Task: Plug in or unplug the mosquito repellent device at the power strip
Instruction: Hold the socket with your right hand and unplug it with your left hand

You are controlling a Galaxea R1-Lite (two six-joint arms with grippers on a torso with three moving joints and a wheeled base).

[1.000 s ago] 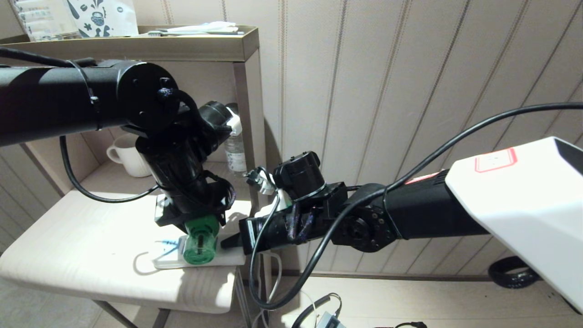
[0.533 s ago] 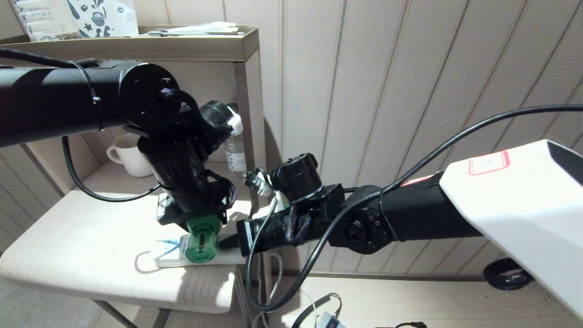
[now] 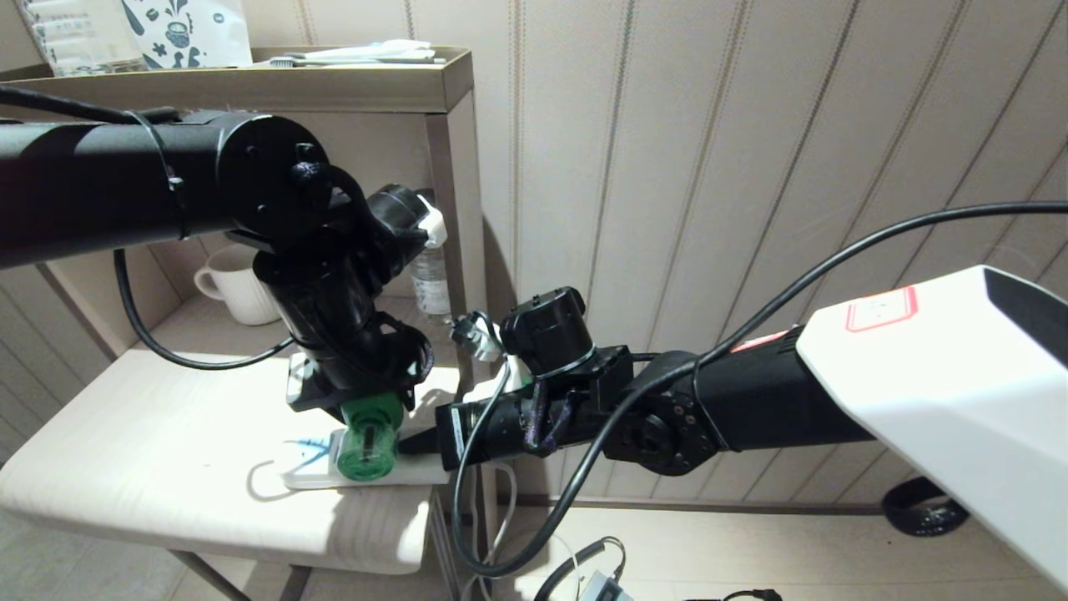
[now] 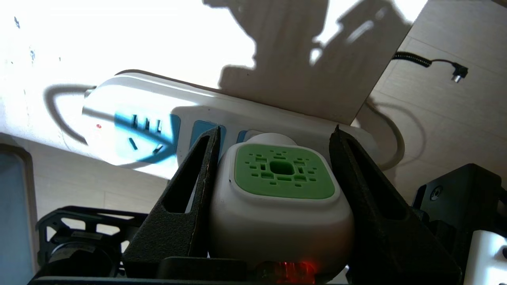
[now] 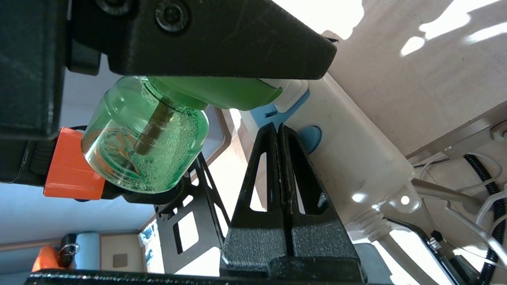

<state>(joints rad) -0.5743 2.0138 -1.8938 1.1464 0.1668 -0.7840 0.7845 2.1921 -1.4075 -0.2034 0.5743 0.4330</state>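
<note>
The mosquito repellent device (image 3: 367,446) has a white head with a green grille (image 4: 279,174) and a translucent green bottle (image 5: 146,150). My left gripper (image 4: 276,127) is shut on its white head from both sides. The head's plug side rests against a pale blue socket of the white power strip (image 3: 304,480), and the prongs are hidden. A red glow shows at the device's near edge. My right gripper (image 5: 277,126) is shut with nothing in it. Its tips lie on the power strip (image 5: 356,158) near the cord end, beside the device.
The strip lies at the front right corner of a pale table (image 3: 125,451). A white mug (image 3: 238,288) and a clear water bottle (image 3: 431,280) stand behind on the shelf unit. Cables (image 3: 584,568) lie on the floor to the right, before the panelled wall.
The right forearm has shifted a little to the left while its fingertips stay on the strip. The left gripper and the device have kept still.
</note>
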